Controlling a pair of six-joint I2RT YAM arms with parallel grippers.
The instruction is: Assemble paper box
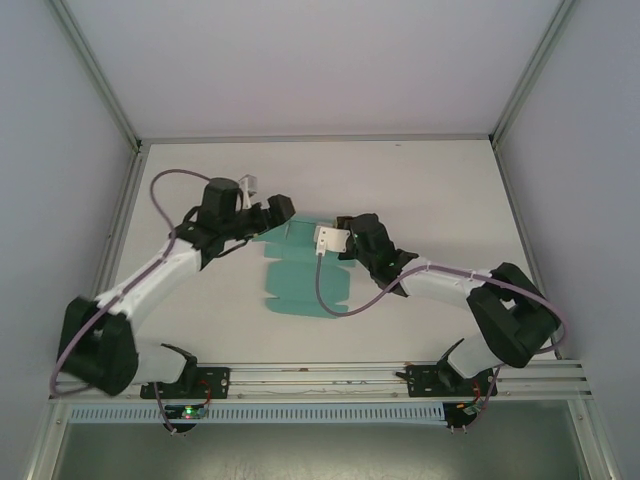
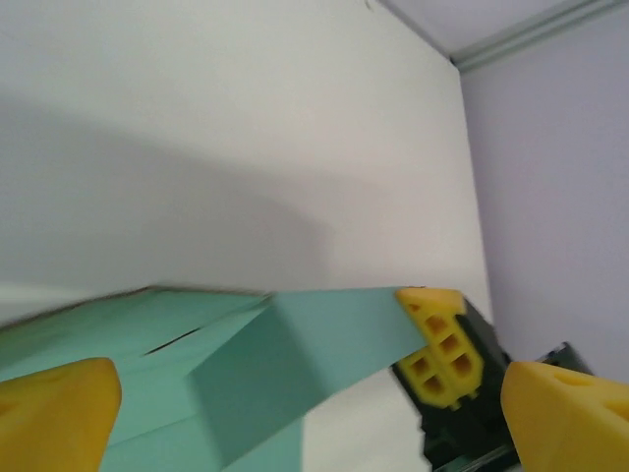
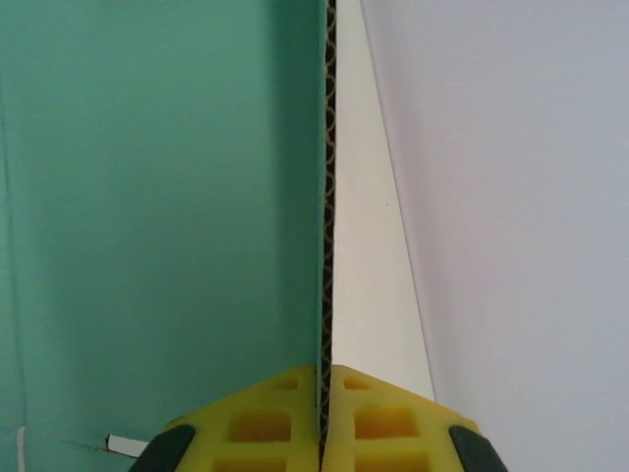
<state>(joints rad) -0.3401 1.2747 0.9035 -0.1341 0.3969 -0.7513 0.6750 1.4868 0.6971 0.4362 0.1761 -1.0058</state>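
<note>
Top external: paper box (image 1: 300, 282) is laid mostly flat at table (image 1: 440, 185) centre, with open room toward 12 o'clock. Its raised flap edge is clamped by right gripper (image 3: 324, 398). Left gripper (image 1: 279, 213) is spread apart at 11 o'clock.

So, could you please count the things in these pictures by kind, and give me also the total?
paper box (teal, a flat sheet): 1
robot arms: 2 (left arm, right arm)
table: 1
Total: 4
</note>
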